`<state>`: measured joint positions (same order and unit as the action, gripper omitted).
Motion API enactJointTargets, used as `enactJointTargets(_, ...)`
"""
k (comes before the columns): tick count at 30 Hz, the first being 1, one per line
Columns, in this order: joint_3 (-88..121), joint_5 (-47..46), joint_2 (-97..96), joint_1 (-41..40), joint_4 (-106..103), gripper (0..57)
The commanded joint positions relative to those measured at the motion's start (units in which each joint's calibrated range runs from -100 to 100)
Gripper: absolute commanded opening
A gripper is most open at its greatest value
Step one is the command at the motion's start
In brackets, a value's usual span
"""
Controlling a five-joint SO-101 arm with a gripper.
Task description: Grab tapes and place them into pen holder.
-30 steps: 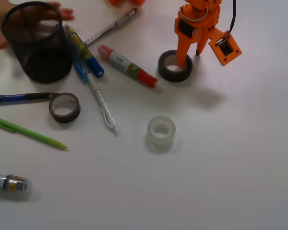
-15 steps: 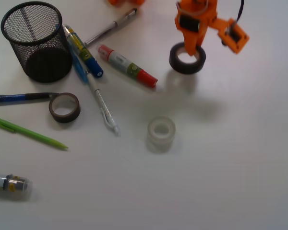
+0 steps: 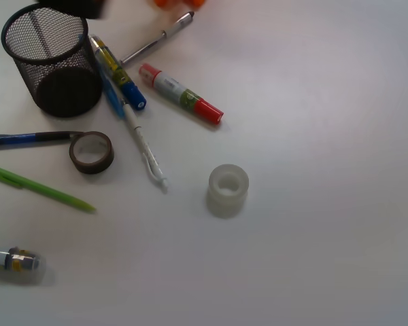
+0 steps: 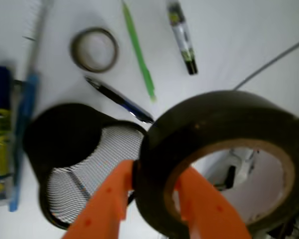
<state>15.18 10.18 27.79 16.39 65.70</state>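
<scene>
Wrist view: my hand [image 4: 149, 199] grips the black tape [image 4: 214, 164], one orange finger [image 4: 107, 199] outside the roll and one through its core. Just beyond, below it, gapes the holder [image 4: 74, 164]. Farther off lie the brown tape [image 4: 93, 49] and a green pen [image 4: 138, 50]. Front view, blurred at the top, shows the white tape [image 3: 227, 189] alone on the table [image 3: 326, 204], probably well right of the holder.
</scene>
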Motion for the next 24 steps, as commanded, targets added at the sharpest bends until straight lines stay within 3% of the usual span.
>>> enactJointTargets(1, 1.1, -1.9, -1.6, 8.2, -5.2, 0.3)
enactJointTargets(13, 4.6, 1.2, 0.9, 9.7, 10.1, 0.3)
enactJointTargets(24, 13.8, 2.5, 2.5, 9.7, 2.5, 0.3)
